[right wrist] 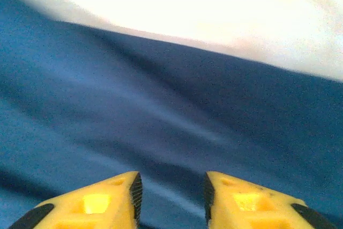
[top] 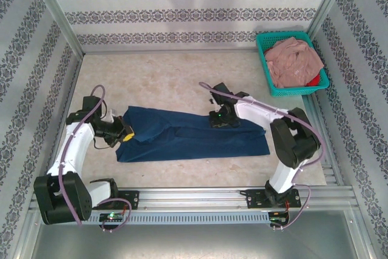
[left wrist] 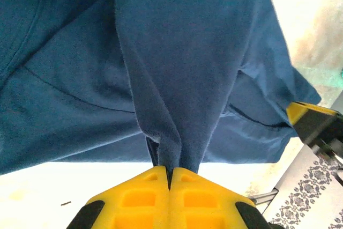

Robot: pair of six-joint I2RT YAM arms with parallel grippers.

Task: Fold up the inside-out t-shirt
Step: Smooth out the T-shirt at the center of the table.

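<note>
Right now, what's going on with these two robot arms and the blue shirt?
A navy t-shirt lies in a long band on the table. The left gripper is shut on a pinch of cloth at its left end. The right gripper sits over the shirt's far edge, jaws apart, gripping nothing. A pink garment lies in a teal basket at the far right.

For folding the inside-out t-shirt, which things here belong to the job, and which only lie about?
Belong to the job:
navy t-shirt
left gripper, shut on a fold of it
right gripper, open just over it

Lying about:
teal basket at the far right corner
pink garment inside it
</note>
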